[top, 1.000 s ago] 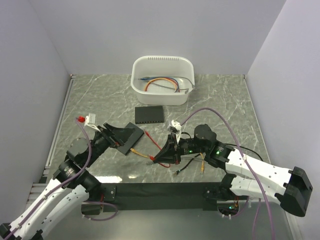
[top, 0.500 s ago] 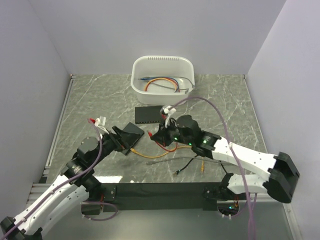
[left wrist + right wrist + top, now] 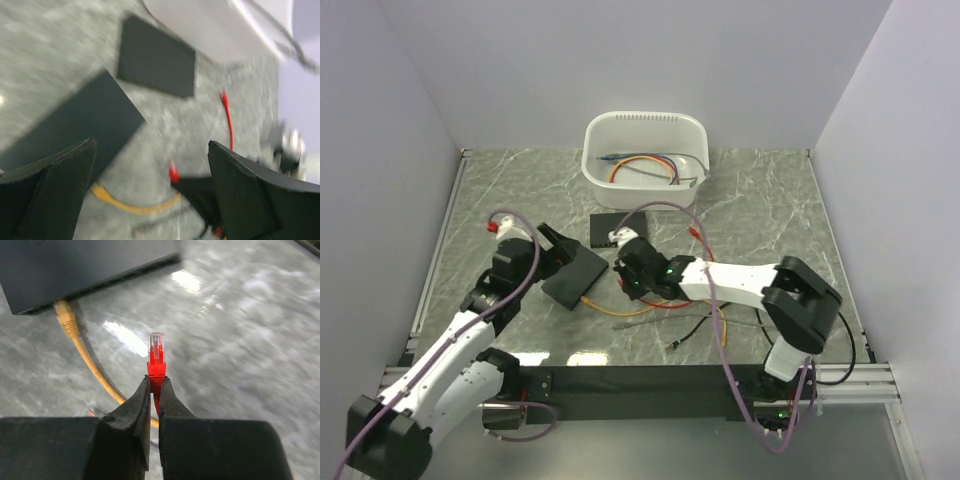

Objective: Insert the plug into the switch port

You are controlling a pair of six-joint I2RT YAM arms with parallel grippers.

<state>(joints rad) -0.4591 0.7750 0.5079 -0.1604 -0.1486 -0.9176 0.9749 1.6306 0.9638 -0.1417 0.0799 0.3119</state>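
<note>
Since a second ago the right arm has reached forward and down and brought the red plug up close to the nearer network switch. The left arm has pulled in, and its claw has stayed wide open.

The right claw (image 3: 154, 385) is pinched tight on the red plug (image 3: 156, 356), gripping it by the boot so that the clear connector tip sticks out ahead of the fingertips. Ahead and to the left of this claw lies the network switch (image 3: 75, 265), its port face turned toward the claw. The plug sits short of that face, not touching it. An orange plug (image 3: 65, 320) is already seated in a port just left of the red one, and its orange cable (image 3: 95, 371) curves back under the claw.

The left claw (image 3: 151, 150) stands wide, with nothing between its fingers (image 3: 55, 185). The same switch lies below and ahead of its left finger (whether it touches cannot be told). Further ahead of this claw is a second switch (image 3: 619, 229), and past that a white tub (image 3: 645, 190) holding coiled cables. A black cable (image 3: 660, 322) lies loose behind the right claw.
</note>
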